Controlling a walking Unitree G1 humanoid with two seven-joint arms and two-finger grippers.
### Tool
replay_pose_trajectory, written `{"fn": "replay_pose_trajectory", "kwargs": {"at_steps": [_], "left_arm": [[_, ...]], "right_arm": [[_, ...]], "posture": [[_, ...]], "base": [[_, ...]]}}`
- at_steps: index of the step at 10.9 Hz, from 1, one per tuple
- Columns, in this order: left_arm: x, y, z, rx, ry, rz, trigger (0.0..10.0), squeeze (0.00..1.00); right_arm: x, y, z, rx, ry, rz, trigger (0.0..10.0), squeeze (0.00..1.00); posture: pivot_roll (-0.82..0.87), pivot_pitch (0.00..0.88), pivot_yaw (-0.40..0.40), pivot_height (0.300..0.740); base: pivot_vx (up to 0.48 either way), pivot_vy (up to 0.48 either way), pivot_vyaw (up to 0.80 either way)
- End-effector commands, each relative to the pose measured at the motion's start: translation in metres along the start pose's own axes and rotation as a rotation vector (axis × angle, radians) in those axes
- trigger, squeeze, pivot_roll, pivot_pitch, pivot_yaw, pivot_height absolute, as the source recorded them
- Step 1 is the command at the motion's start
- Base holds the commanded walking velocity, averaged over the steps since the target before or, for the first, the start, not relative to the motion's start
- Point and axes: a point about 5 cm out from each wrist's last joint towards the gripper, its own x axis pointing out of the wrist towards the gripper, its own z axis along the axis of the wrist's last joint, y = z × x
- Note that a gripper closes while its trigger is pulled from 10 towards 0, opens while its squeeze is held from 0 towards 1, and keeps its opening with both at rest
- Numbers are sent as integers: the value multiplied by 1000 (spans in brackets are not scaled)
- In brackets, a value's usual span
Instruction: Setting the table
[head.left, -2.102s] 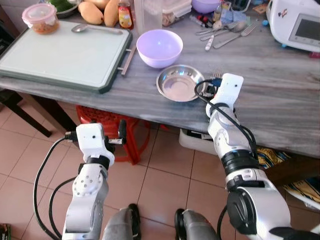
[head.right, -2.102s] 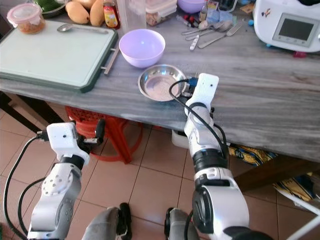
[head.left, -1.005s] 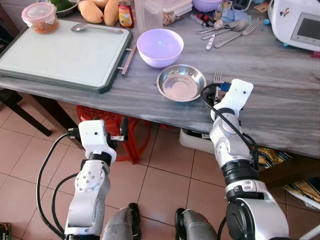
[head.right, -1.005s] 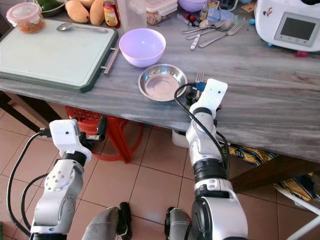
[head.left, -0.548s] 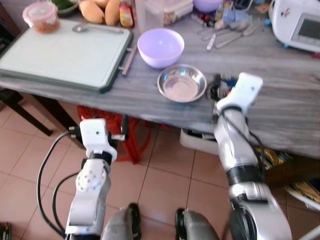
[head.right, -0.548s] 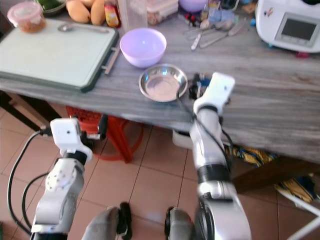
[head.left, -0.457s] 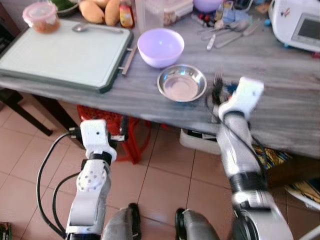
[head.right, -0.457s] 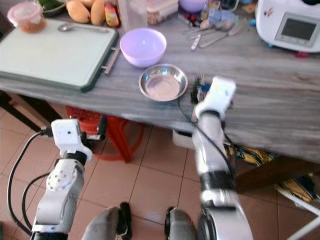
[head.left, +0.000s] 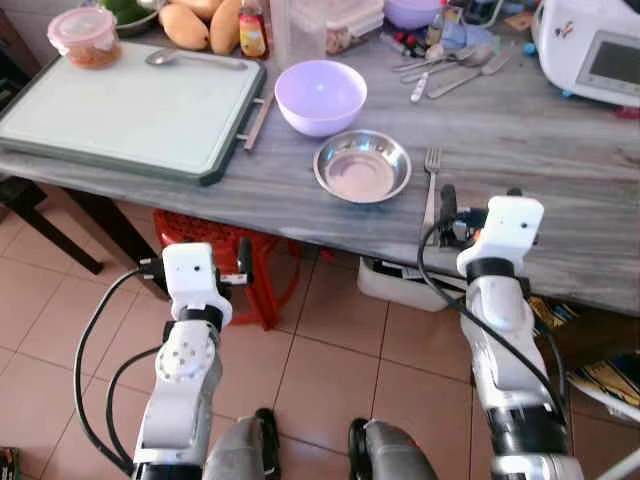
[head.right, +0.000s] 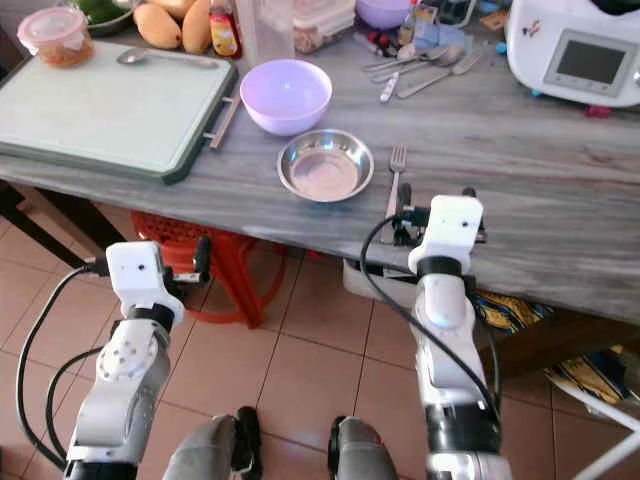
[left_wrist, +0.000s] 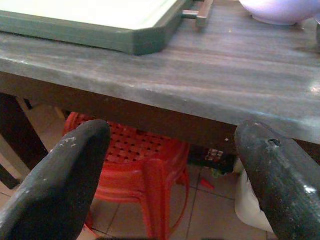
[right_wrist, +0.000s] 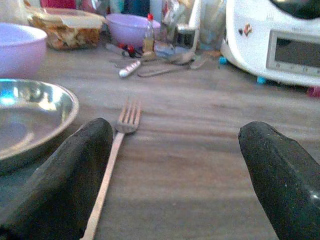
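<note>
The right claw (right_wrist: 172, 180) hovers at the near edge of the grey wood-grain worktop (head.left: 560, 150), its two blunt black fingers (right_wrist: 60, 175) spread wide and holding nothing. Lying flat on the worktop just ahead of that claw is a slim metal fork (head.left: 430, 185), tines pointing away from the claw and handle running back beside its left finger; the right wrist view shows the fork apart from the finger, not gripped. Immediately to the left of the fork sits a shallow round stainless-steel bowl (head.left: 362, 166), shiny and reflective, and beyond it a smooth lavender plastic bowl (head.left: 320, 95).

Farther ahead of the right claw, a loose cluster of spoons and forks (head.left: 455, 65) lies near a white boxy appliance with a grey screen (head.left: 595, 50); the right wrist view adds a clear lidded food container (right_wrist: 65, 30) and a second purple bowl (right_wrist: 131, 27) behind them.

The left claw (left_wrist: 170, 175) hangs below the worktop edge, fingers likewise parted and empty. Its wrist view looks under the worktop at a red perforated plastic stool (left_wrist: 145, 165) on tan floor tiles (head.left: 330, 370), with the dark-rimmed pale green rectangular tray (head.left: 120, 110) above, far left of the right claw.
</note>
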Motion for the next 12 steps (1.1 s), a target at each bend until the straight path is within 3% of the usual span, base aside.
{"fn": "replay_pose_trajectory", "kwargs": {"at_steps": [1, 2, 3, 7, 12], "left_arm": [[0, 4, -2, 18, 5, 9, 10000, 0], [1, 4, -2, 20, 5, 9, 10000, 0], [2, 5, -3, 16, 9, 18, 10000, 0], [2, 3, -3, 15, 9, 12, 10000, 0], [5, 2, -1, 11, 2, 10, 10000, 0]], "right_arm": [[-8, 2, 0, -15, 13, 23, 10000, 627], [-11, 1, -4, 5, 48, 11, 10000, 545], [-14, -1, -3, 31, 67, -8, 10000, 0], [-11, -2, -1, 33, 79, -10, 10000, 0], [-9, 1, -1, 30, 79, 18, 10000, 0]], "posture": [[-30, 147, -1, 740], [-27, 146, 1, 740], [-33, 148, 4, 740], [-32, 152, 7, 740], [-34, 144, 9, 740]], "base": [[-251, 0, 0], [-255, 0, 0], [-266, 0, 0], [-265, 0, -656], [-253, 0, 0]]}}
